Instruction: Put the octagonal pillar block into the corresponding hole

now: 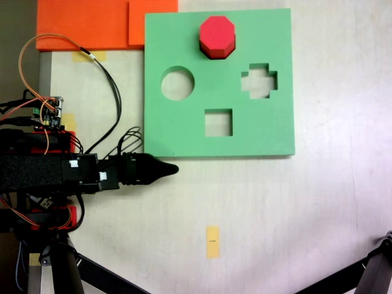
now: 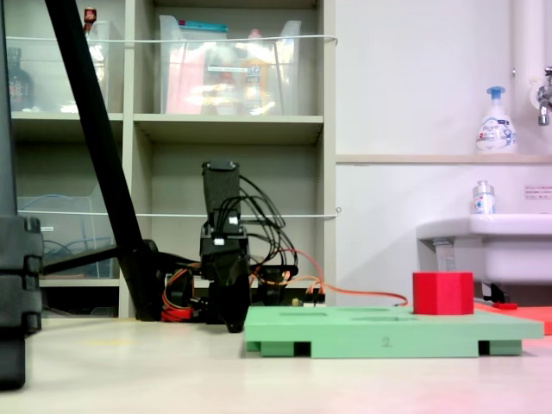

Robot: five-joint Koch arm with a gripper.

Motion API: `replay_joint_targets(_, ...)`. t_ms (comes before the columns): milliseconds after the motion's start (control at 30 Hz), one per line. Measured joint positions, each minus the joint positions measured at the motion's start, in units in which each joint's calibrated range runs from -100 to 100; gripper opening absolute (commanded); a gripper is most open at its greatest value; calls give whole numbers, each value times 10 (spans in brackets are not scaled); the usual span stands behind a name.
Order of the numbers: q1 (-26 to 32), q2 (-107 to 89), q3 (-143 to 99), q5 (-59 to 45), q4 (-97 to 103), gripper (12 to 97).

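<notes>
The red octagonal block (image 1: 217, 35) stands upright at the top middle of the green foam board (image 1: 184, 128), and in a fixed view the red octagonal block (image 2: 442, 292) rises well above the green foam board (image 2: 384, 332). The eight-sided hole is hidden; whether it lies under the block cannot be told. My black gripper (image 1: 173, 169) rests low beside the board's lower left corner, well apart from the block, its jaws drawn to a single point with nothing between them. Seen head-on, the gripper (image 2: 233, 324) hangs just above the table, left of the board.
The board also has a round cutout (image 1: 177, 83), a cross-shaped cutout (image 1: 259, 81) and a square cutout (image 1: 218, 122). Orange foam sheets (image 1: 92, 24) lie at the top left. A yellow tape mark (image 1: 212, 241) is on the table. Tripod legs (image 1: 373, 275) cross the bottom corners.
</notes>
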Motion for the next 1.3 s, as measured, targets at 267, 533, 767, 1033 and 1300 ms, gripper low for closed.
replay_joint_targets(267, -13, 0, 0, 1, 0, 486)
replay_joint_targets(533, -17, 0, 0, 1, 0, 486)
replay_joint_targets(767, -36, 0, 0, 1, 0, 486)
replay_joint_targets(1033, -45, 0, 0, 0, 0, 486)
replay_joint_targets(1300, -32, 0, 0, 0, 0, 486)
